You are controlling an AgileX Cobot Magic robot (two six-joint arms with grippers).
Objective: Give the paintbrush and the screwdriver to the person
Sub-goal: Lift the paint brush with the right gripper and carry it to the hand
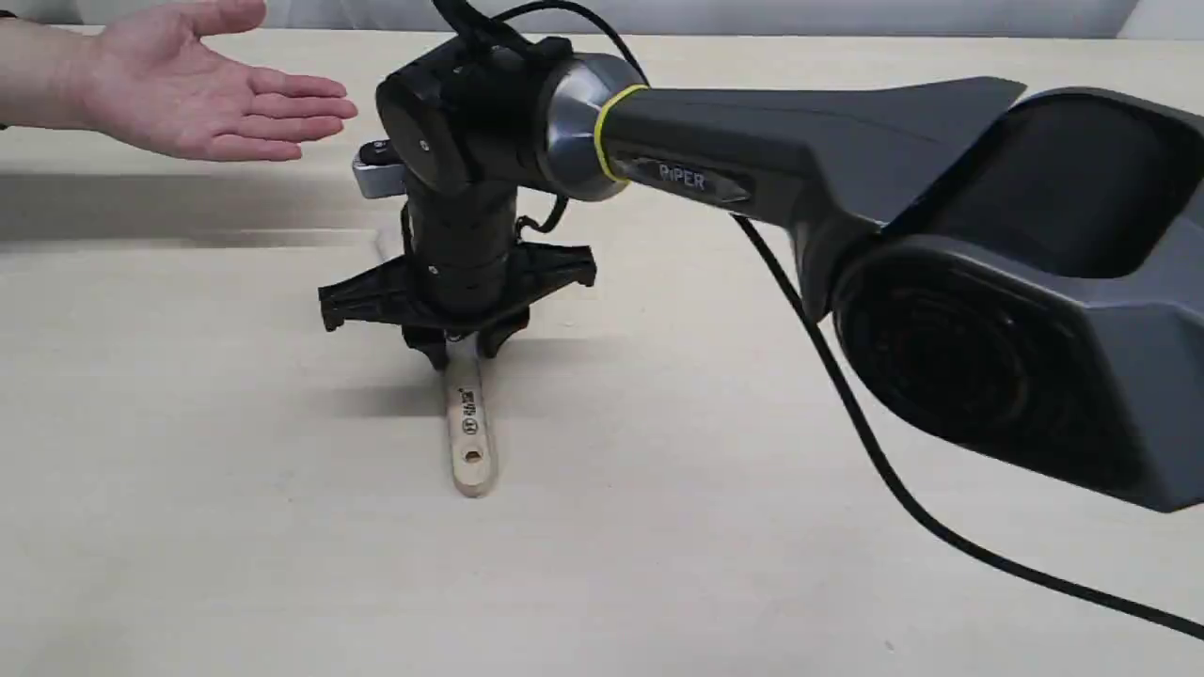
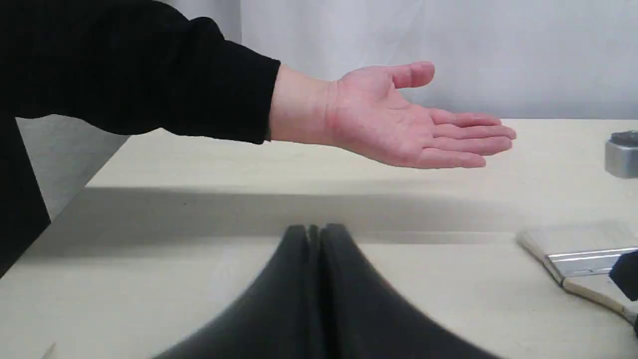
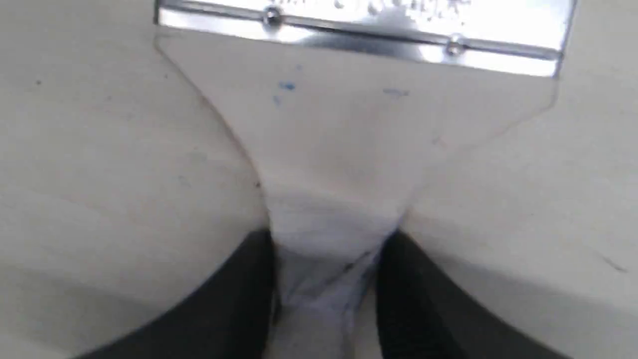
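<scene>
R pincer [image 1: 463, 350] is closed onto the paintbrush [image 1: 468, 432], one finger each side of the handle's narrow neck; contact looks made in its wrist view. Brush lies flat on the desk [image 1: 235, 527], not lifted. Holed handle end points toward the exterior cam, w/ ferrule [image 3: 364, 30] & bristles [image 2: 568, 238] on the far side. L pincer [image 2: 314, 230] is shut tight, nothing in it, low over the desk. Farthest back: the person's hand [image 1: 202, 89], palm up, fingers out, above the desk & well apart from the brush. No screwdriver in any view.

Risks, my read: the grip sits on a tapering neck w/ the heavier head beyond it, so on lift the brush could swivel or slide out. Fingertips this close to the desk may scrape it. Swinging over w/ the wide head leading could knock the person's fingers.

Pose: R arm [image 1: 800, 141] reaches in from the right, forearm approx level, wrist bent straight down, pincer vertical over the handle.
</scene>
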